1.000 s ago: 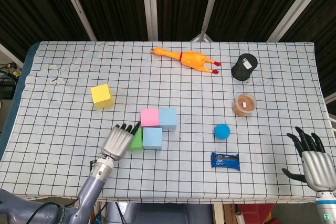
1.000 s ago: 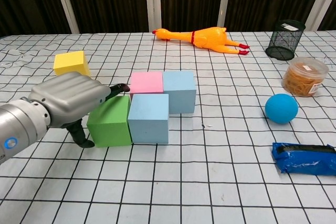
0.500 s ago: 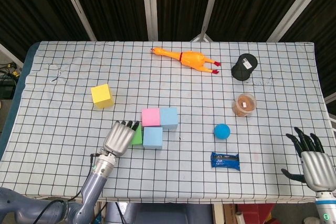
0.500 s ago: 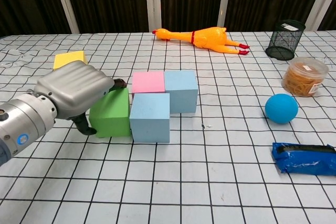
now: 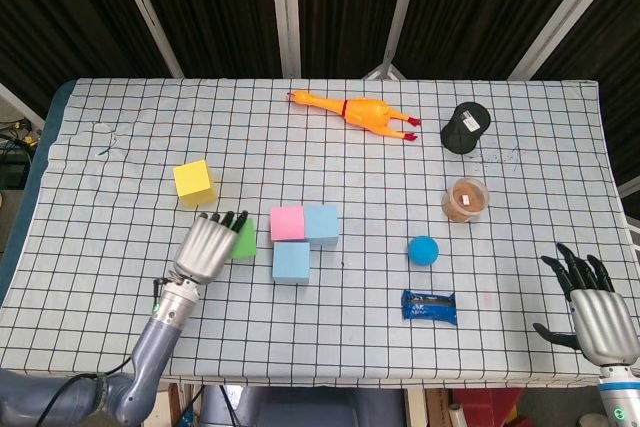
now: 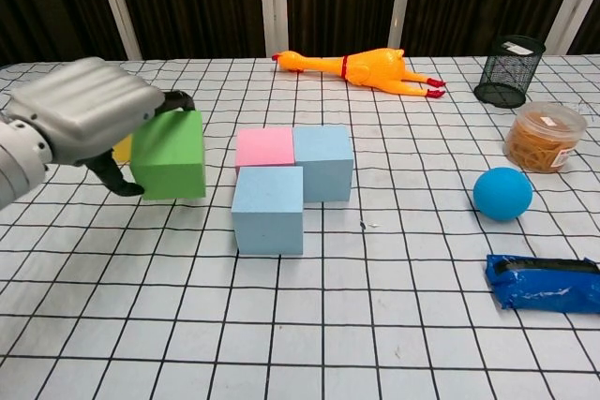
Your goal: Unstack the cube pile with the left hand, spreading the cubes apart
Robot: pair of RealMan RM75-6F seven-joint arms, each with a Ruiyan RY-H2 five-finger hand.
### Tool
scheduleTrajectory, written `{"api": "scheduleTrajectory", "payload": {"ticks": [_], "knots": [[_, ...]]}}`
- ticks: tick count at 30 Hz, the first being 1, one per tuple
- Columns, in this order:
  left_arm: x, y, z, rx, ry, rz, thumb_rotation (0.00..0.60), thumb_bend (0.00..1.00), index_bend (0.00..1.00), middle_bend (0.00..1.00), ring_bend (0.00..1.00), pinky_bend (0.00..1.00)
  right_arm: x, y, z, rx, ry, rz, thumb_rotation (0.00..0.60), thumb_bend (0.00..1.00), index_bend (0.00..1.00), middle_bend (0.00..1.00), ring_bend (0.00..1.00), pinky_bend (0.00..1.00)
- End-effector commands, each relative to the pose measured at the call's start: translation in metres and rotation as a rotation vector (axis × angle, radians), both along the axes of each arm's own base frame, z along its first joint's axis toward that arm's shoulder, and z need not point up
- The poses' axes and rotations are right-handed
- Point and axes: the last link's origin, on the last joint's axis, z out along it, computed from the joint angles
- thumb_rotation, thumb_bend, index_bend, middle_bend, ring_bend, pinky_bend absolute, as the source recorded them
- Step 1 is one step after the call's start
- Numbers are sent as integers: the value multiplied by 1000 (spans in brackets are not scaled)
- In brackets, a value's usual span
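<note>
Head view. The left hand point(image 5: 207, 247) is located at the 8 o'clock sector of the table point(image 5: 120, 167), with its fingers curled over the green cube point(image 5: 242, 238), which is gripped. The yellow cube point(image 5: 194, 182) lies at 11 o'clock from this hand, apart from it. The pink cube point(image 5: 286, 223) and the upper blue cube point(image 5: 321, 224) are set side by side, touching; the lower blue cube point(image 5: 291, 262) is placed at 6 o'clock from the pink cube, against it. The green cube is positioned at 9 o'clock from the pink cube, with a narrow gap between them. The right hand point(image 5: 592, 309) is seen at the 4 o'clock corner, fingers spread, nothing held.

Other items: a rubber chicken point(image 5: 355, 112) at 12 o'clock, a black mesh cup point(image 5: 465, 128) at 1 o'clock, a clear tub point(image 5: 465, 200) at 3 o'clock, a blue ball point(image 5: 423, 249) and a blue packet point(image 5: 429, 307) toward 5 o'clock.

Chest view. The left hand point(image 6: 80, 119) is closed around the green cube point(image 6: 171, 155), thumb below and fingers over the top edge; the cube is lifted off the cloth. The yellow cube point(image 6: 123, 148) is mostly hidden behind the hand. The pink cube point(image 6: 262, 147), upper blue cube point(image 6: 323, 161) and lower blue cube point(image 6: 269, 209) stand clustered at 3 o'clock from the green cube. The right hand is outside this view.
</note>
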Motion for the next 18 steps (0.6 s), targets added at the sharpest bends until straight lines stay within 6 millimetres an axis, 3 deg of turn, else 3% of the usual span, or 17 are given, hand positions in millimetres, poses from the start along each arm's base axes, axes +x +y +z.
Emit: {"api": "scheduleTrajectory", "payload": {"ticks": [1,11,18], "knots": [[-18,0,25,25,-3,63,600,378,211,469,547,652,0,0,0,-1,-3,3,600,0,161,18,130,0],[-69,-25,68,-63,-10,209,600,336,182,433,528,631,1,0,-2,13,-5,3,600,0,161,18,130,0],[-93,-34,77,-119,-11,273,600,230,137,386,473,608,1,0,-3,14,-8,2,600,0,161,18,129,0]]}}
